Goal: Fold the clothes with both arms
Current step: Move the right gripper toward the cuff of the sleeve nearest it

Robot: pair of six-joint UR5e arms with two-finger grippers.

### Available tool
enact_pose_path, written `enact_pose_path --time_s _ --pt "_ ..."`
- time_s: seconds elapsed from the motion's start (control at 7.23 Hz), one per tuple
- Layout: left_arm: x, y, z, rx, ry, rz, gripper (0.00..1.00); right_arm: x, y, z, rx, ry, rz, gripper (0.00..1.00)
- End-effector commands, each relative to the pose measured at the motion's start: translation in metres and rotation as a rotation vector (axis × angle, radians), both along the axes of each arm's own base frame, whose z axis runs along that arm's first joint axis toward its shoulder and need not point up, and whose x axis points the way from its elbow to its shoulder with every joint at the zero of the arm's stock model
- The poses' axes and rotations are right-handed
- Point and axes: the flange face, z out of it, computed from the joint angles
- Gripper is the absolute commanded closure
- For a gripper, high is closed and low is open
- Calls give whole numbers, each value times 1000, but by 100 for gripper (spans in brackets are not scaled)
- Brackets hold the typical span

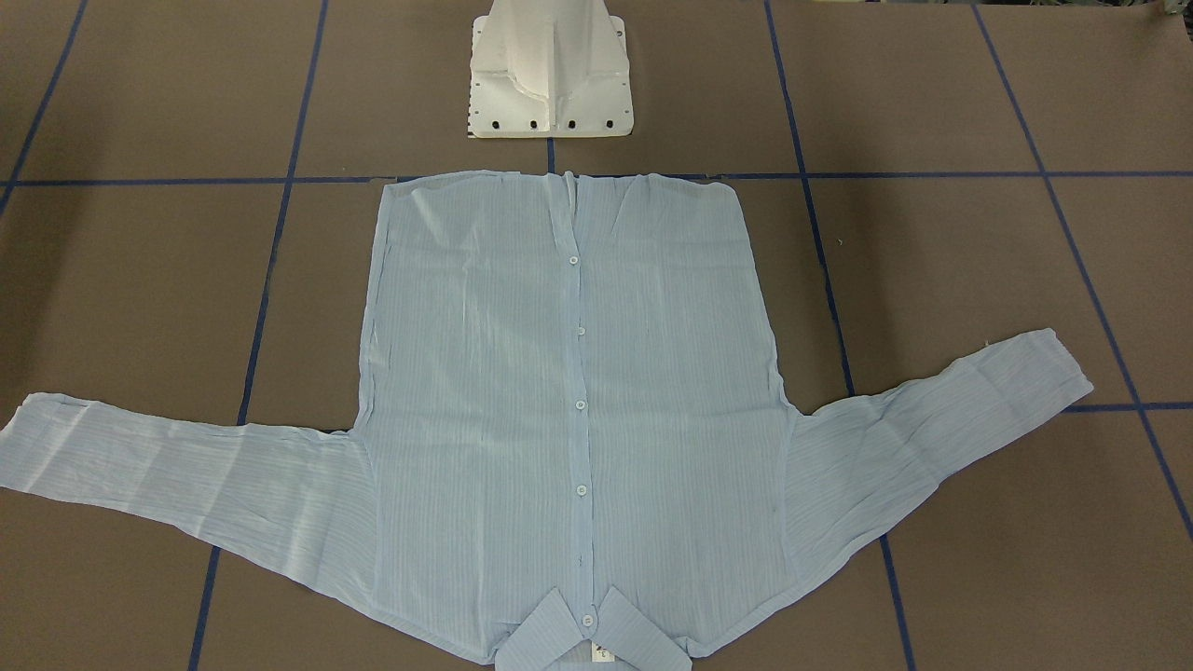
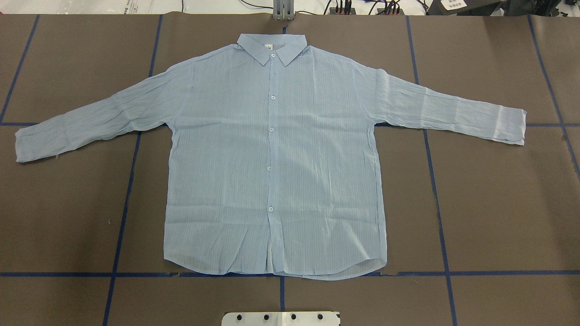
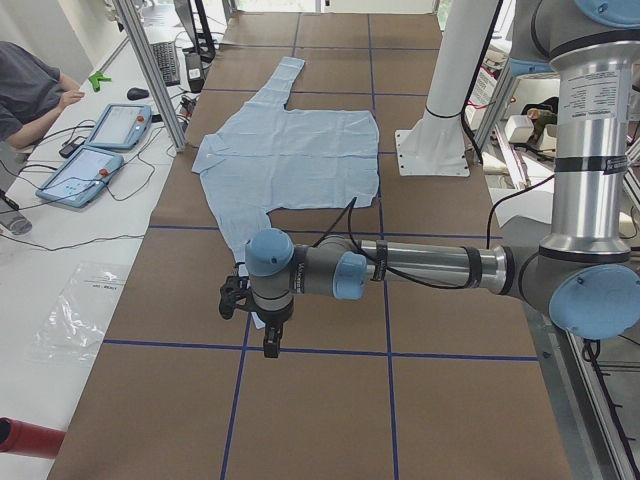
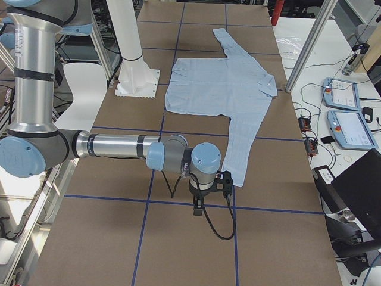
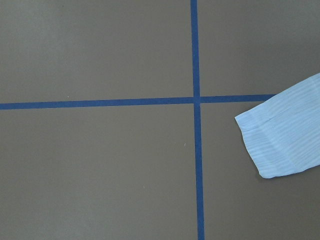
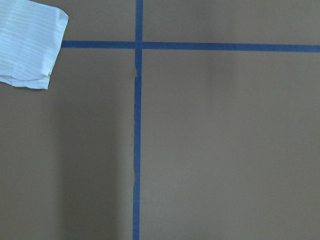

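Note:
The light blue striped shirt [image 2: 272, 158] lies flat and buttoned, front up, on the brown table, collar [image 2: 273, 47] away from the robot, both sleeves spread out sideways. It also shows in the front-facing view [image 1: 569, 410]. My left gripper [image 3: 270, 345] hangs over the table just past the near sleeve's cuff; that cuff [image 5: 285, 140] shows in the left wrist view. My right gripper [image 4: 199, 205] hangs likewise beside the other cuff [image 6: 30, 45]. Both grippers show only in the side views, so I cannot tell whether they are open or shut. Neither touches the shirt.
The white pedestal base [image 1: 550, 75] stands just behind the shirt's hem. Blue tape lines [image 2: 131, 181] form a grid on the table. Teach pendants [image 3: 100, 150] and a seated person [image 3: 30, 95] are beyond the far table edge, behind aluminium posts [image 3: 150, 70].

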Motion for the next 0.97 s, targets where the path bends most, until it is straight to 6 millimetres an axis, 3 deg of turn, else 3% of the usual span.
enact_pose_path --time_s 0.0,0.28,0.42,0.69,0.83 --pt "1 -12 -15 77 1 -3 0 0 -6 -6 35 0 -1 0" --pt "3 -19 -21 165 5 3 0 -2 -25 -23 199 1 -2 0" --pt "15 -26 -22 243 10 26 0 -17 -41 -38 262 -10 -33 0" --pt "21 -35 -4 291 14 34 0 -69 -79 -45 308 -53 -67 0" --pt "22 -54 -11 306 13 34 0 -116 -99 -44 308 -75 -71 0"
